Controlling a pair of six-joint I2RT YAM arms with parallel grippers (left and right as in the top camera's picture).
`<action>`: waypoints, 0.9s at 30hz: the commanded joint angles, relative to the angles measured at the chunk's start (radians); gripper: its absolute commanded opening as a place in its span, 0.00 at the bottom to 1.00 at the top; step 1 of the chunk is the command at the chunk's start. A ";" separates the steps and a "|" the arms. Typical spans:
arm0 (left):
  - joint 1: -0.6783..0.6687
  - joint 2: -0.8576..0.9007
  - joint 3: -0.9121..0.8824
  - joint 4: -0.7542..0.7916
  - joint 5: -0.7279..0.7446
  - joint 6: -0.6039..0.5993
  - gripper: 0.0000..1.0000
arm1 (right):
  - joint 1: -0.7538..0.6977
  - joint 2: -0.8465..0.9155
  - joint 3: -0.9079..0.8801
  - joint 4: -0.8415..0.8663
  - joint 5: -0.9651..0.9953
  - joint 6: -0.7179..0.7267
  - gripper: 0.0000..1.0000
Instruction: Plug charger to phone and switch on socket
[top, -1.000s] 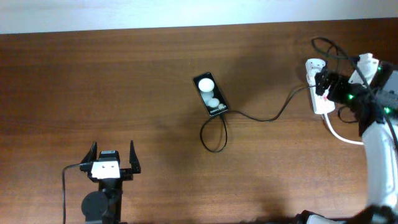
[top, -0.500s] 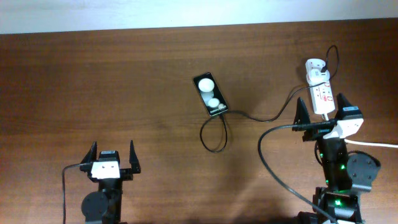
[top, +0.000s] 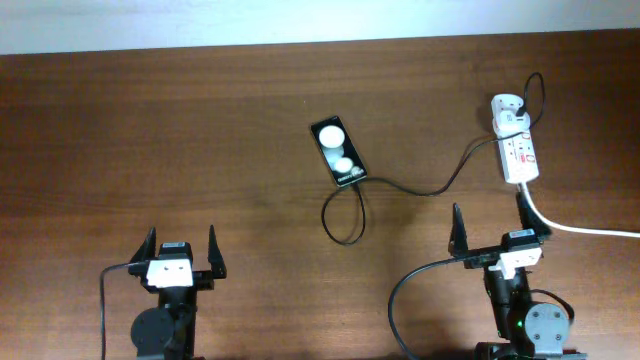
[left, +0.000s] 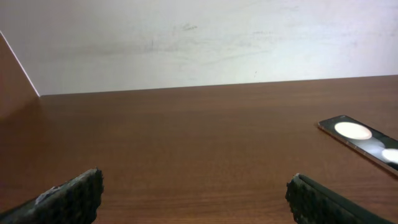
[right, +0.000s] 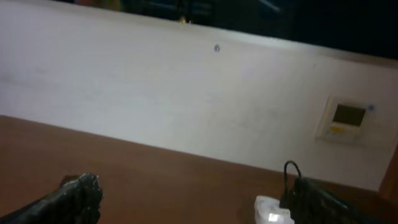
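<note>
The black phone (top: 338, 152) with two white round patches lies near the table's middle; its end shows at the right edge of the left wrist view (left: 364, 139). The thin black charger cable (top: 430, 188) runs from the phone's lower end, loops below it, and reaches the white adapter (top: 507, 112) on the white socket strip (top: 521, 155) at the far right. The adapter shows low in the right wrist view (right: 272, 212). My left gripper (top: 181, 250) is open and empty at the front left. My right gripper (top: 488, 225) is open and empty in front of the strip.
A thick white cord (top: 580, 226) leaves the strip toward the right edge. A pale wall (left: 199, 43) borders the table's far side, with a small wall panel (right: 346, 117) in the right wrist view. Black robot cables (top: 420, 290) curl at the front.
My right arm has pulled back from the socket strip toward the front edge and is still moving, well above the table, at the front right. The left arm, phone and cable have not moved.
</note>
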 joint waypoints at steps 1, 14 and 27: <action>0.006 -0.006 -0.003 -0.006 0.014 0.016 0.99 | 0.011 -0.052 -0.005 -0.087 0.029 0.004 0.99; 0.006 -0.006 -0.003 -0.006 0.014 0.016 0.99 | 0.031 -0.108 -0.005 -0.359 0.072 -0.051 0.98; 0.006 -0.006 -0.003 -0.006 0.014 0.016 0.99 | 0.030 -0.108 -0.005 -0.358 0.073 -0.048 0.99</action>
